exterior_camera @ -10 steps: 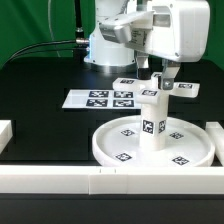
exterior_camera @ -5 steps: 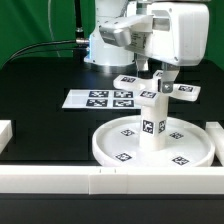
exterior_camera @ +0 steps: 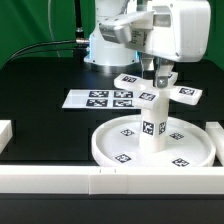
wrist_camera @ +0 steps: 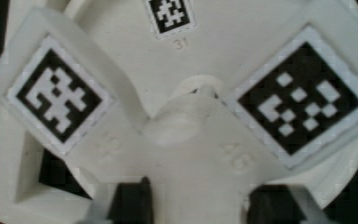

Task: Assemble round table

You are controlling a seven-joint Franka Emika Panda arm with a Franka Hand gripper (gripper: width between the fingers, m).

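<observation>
The large rimmed round disc (exterior_camera: 103, 147) lies flat on the black table. The short thick cylinder post (exterior_camera: 153, 126) stands upright at its middle. The small cross-shaped piece (exterior_camera: 130, 82) sits on top of the post with its tagged arms pointing sideways. My gripper (exterior_camera: 160, 76) comes down from above and is closing on the middle of the cross-shaped piece. In the wrist view the cross-shaped piece (wrist_camera: 202, 135) fills the picture with two tags. My gripper (wrist_camera: 208, 205) has dark fingers (wrist_camera: 151, 200) on both sides of the piece's centre. The disc (wrist_camera: 247, 20) shows beyond it.
The marker board (exterior_camera: 105, 98) lies behind the disc towards the exterior view's left. Long white border bars run along the front (exterior_camera: 90, 181), the left (exterior_camera: 5, 132) and the right (exterior_camera: 215, 131). The arm's base (exterior_camera: 105, 50) stands at the back.
The gripper and the cross-shaped piece have turned slightly on top of the post. The arm on the exterior view's right now sits a little lower. The disc and post have not moved.
</observation>
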